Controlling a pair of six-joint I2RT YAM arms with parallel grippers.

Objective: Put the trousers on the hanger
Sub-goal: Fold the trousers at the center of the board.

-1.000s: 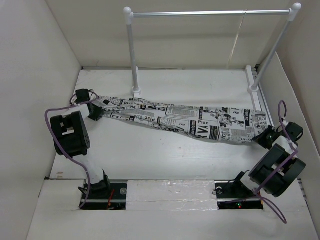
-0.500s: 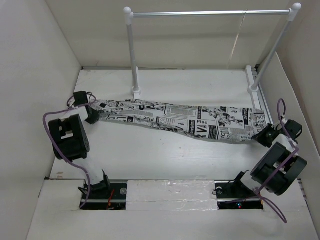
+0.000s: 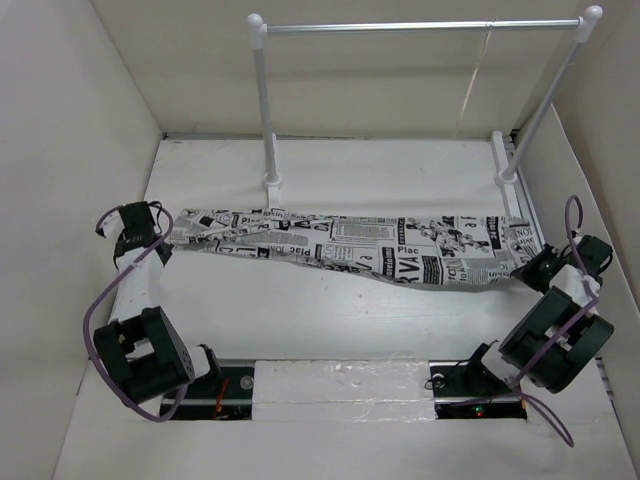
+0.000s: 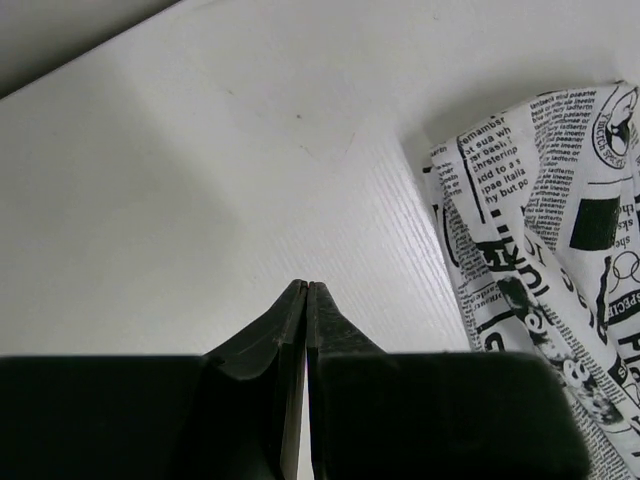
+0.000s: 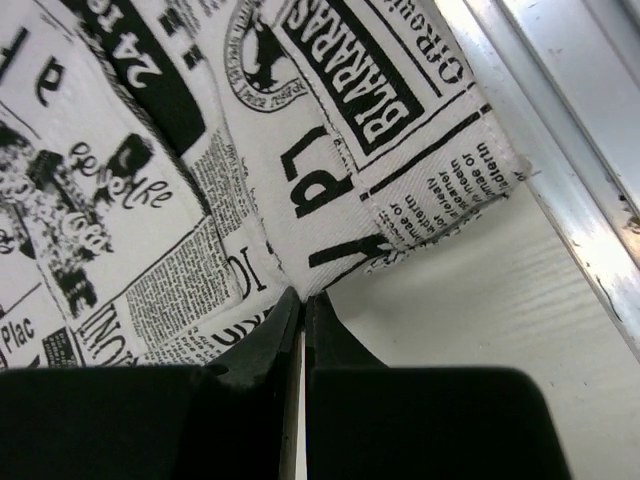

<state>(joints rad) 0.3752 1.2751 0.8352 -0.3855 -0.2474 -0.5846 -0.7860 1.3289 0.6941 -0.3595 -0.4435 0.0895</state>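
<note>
- The trousers (image 3: pixel 350 245) are lying stretched flat across the table (image 3: pixel 330 320), not yet hung, and the hanger is standing at the back.
- The right gripper (image 5: pixel 302 295) is apparently pinching their edge.
- The left gripper (image 4: pixel 305 290) is sitting closed and empty just beside them.

One pair of trousers (image 3: pixel 350 243), one rail (image 3: pixel 420 27), two arms counted.
And the tally is read off: one table (image 3: pixel 330 305) is seen; two posts are counted on the rail, left post (image 3: pixel 263 100) and right post (image 3: pixel 550 97); two arms are logged, left arm (image 3: pixel 140 350) and right arm (image 3: pixel 557 340); two grippers are noted, left gripper (image 4: pixel 305 292) and right gripper (image 5: pixel 301 297).
</note>
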